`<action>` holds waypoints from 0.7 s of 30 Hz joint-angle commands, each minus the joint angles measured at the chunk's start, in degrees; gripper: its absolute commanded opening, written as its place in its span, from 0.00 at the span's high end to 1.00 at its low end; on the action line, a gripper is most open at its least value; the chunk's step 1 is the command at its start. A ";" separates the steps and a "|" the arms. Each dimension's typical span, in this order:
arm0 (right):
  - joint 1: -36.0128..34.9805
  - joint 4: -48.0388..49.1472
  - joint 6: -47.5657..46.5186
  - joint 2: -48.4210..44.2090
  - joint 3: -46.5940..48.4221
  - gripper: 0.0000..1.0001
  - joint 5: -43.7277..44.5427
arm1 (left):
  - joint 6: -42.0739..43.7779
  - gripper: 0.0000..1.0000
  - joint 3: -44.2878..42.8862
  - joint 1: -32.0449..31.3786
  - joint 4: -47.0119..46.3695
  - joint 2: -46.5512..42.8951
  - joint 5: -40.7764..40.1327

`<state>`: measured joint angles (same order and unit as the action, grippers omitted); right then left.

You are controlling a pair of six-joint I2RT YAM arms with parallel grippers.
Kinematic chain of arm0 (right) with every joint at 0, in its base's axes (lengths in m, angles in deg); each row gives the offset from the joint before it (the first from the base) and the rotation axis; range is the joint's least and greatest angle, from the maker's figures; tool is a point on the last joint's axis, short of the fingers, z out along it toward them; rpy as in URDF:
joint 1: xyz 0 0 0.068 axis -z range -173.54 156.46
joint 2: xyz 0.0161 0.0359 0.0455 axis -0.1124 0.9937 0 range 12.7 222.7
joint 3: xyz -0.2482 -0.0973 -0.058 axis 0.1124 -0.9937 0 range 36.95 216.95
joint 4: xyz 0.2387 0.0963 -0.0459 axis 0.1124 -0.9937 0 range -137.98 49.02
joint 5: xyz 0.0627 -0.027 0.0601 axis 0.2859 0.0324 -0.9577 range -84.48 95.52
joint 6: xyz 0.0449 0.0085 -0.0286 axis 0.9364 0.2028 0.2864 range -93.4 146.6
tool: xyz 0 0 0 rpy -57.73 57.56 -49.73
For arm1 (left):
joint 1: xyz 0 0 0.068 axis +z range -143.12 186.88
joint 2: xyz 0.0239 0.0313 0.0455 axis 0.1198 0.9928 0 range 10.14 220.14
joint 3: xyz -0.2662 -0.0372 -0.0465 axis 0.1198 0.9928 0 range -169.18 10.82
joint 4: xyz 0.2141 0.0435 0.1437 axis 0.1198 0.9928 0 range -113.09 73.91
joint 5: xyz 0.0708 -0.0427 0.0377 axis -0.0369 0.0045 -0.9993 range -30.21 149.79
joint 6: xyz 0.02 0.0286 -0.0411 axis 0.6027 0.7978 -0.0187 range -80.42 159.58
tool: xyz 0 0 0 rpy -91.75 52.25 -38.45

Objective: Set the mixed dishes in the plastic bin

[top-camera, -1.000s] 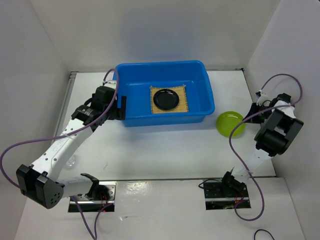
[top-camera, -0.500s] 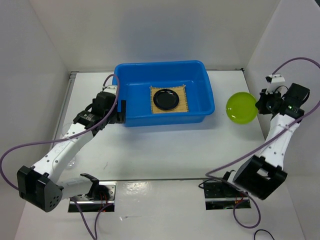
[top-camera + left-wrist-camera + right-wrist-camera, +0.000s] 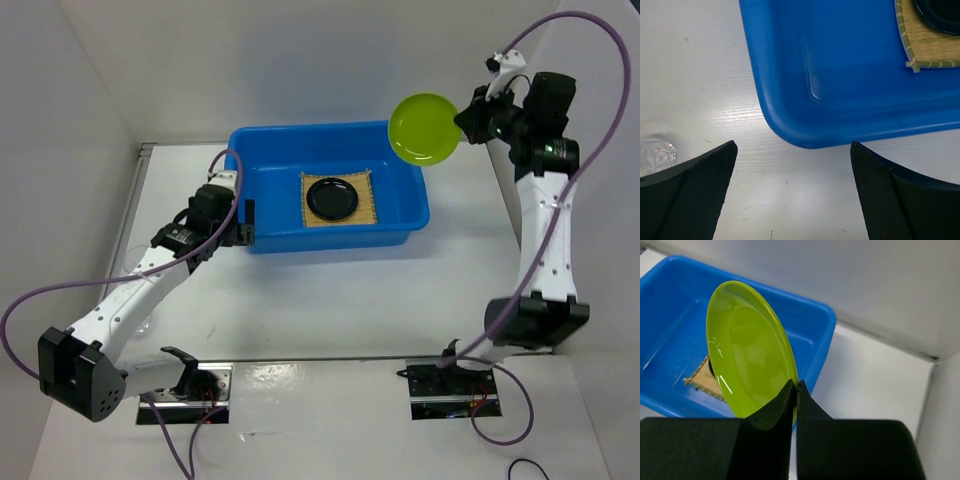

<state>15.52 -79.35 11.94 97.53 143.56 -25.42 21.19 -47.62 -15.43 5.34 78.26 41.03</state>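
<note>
Your top view looks steeply down over the whole table [image 3: 330,300]. The left wrist sits close above a bin [image 3: 840,75] corner, the right wrist higher, looking down. All three share bin and mat [image 3: 702,382].

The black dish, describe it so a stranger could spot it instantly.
Find the big blue bin on the white table. Inside, on a tan woven mat, sits the dish: small, round, black, unlike the lime-green plate pinched in the right tool.
</note>
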 commanded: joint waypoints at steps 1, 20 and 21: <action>0.52 -0.48 3.41 9.79 3.24 1.00 -7.10 | -1.12 0.00 1.04 0.24 -3.28 -1.23 0.75; -14.60 -1.53 1.65 44.51 23.37 1.00 -1.06 | -2.26 0.00 1.57 1.30 -3.82 2.10 -4.18; -15.38 -2.32 1.65 45.49 25.12 1.00 -0.36 | -2.87 0.00 1.57 1.30 -3.82 2.63 -4.18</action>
<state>0.96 -81.82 13.65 140.33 163.58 -28.39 19.70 -46.15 -14.64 3.17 79.81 38.14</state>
